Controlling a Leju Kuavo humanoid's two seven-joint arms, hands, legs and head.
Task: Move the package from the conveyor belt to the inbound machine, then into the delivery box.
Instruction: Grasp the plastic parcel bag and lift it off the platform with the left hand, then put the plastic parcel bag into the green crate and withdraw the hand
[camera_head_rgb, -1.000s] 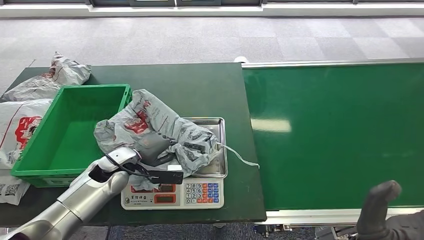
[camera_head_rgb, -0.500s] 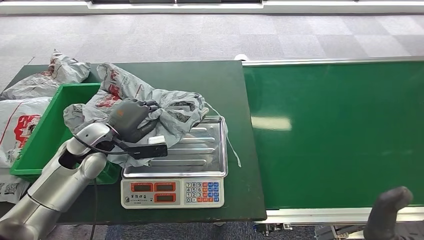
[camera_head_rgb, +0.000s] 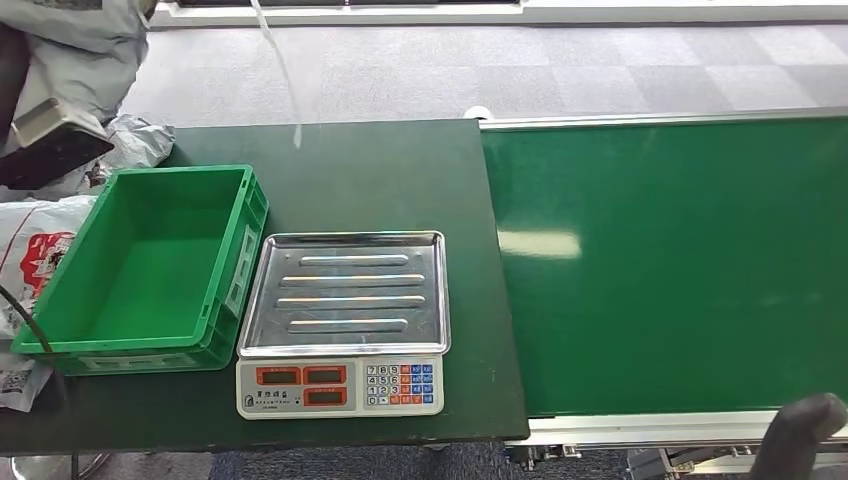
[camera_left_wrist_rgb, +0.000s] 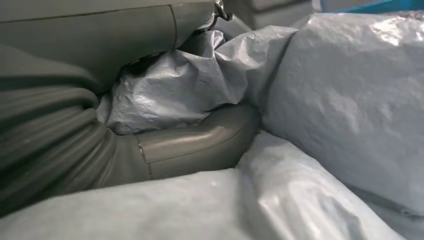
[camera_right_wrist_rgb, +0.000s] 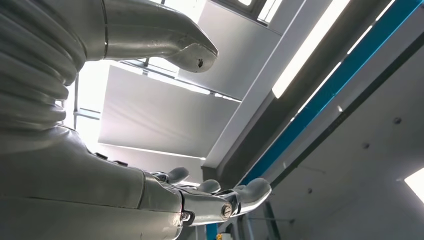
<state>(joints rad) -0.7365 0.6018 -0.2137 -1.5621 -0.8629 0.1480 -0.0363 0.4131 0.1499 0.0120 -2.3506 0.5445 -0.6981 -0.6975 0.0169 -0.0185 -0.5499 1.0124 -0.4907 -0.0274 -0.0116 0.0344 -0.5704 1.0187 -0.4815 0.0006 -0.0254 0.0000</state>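
At the far left of the head view, the package is held up high at the top corner, cut off by the frame edge, so its full shape can't be made out; a thin strip is seen dangling from it over the table. The left hand is mostly buried in grey plastic in the left wrist view, with the thumb pressed into the package folds and the other fingers hidden, so a grip is shown but not much detail. Below, more bags are partly hidden behind the empty green box. Just beside the box, the scale is left with a bare tray. Further right, the belt is seen with a glare patch. At the bottom right, the right hand is cut off by the frame; in the right wrist view its fingers are loosely apart, holding nothing, against the ceiling.
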